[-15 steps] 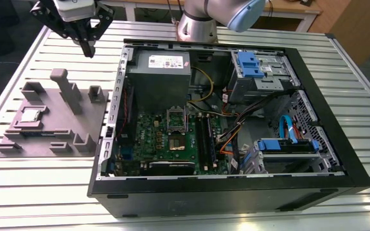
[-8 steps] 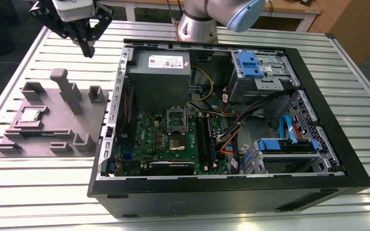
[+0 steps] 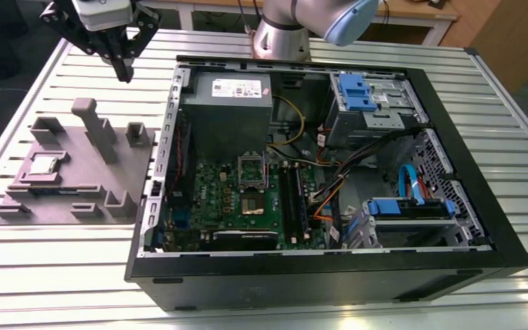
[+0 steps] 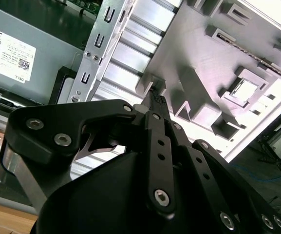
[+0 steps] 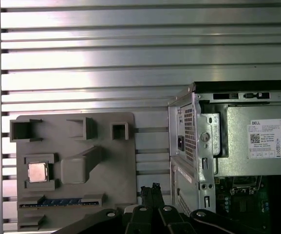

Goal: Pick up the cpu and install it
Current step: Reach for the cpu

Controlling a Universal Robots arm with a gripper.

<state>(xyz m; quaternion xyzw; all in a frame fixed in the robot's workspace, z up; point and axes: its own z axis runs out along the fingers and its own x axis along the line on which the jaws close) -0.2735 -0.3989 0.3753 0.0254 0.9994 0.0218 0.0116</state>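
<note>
Tool (image 3: 124, 73): fingers closed together, nothing held. I hang it above the table (image 3: 53, 275), near a corner of the grey holder plate (image 3: 135, 172) and beside the wall of the open computer case (image 3: 484, 227). The cpu (image 3: 44, 165) lies flat, metal top up, in a square recess of that plate, well apart from my tool. The green board (image 3: 236, 206) lies inside the case.
</note>
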